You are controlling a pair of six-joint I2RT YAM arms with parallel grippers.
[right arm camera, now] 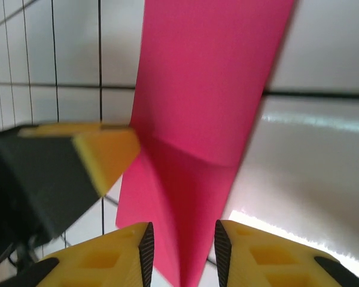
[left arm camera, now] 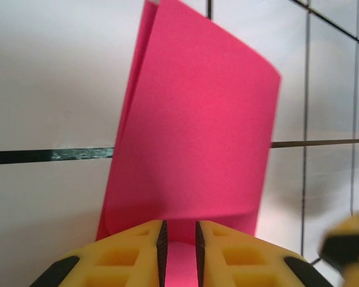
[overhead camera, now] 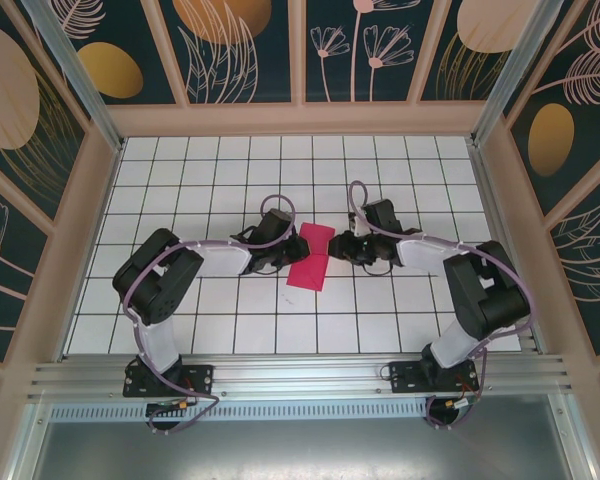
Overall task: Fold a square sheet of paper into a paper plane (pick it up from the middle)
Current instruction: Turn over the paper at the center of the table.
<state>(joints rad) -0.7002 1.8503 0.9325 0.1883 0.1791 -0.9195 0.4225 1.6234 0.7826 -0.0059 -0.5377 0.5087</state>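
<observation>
Where paper [left arm camera: 197, 131] lies creased, left tool [left arm camera: 178, 251] alongside

The place is a robotics test cell, more lab than home. A white counter [overhead camera: 380, 330] ruled with a black grid is boxed in by wood-framed wall panels [overhead camera: 240, 50] printed with leaves and flowers. A cabled left arm [overhead camera: 158, 285] and right arm [overhead camera: 485, 290] are bolted to an aluminium rail [overhead camera: 300, 375].

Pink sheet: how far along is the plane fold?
Done: the sheet of paper is doubled into a strip, one cross crease showing. In hand: left gripper and right gripper straddle its edges, jaws parted, not clamped. To do: no pointed nose or wings yet; most folds remain.
</observation>
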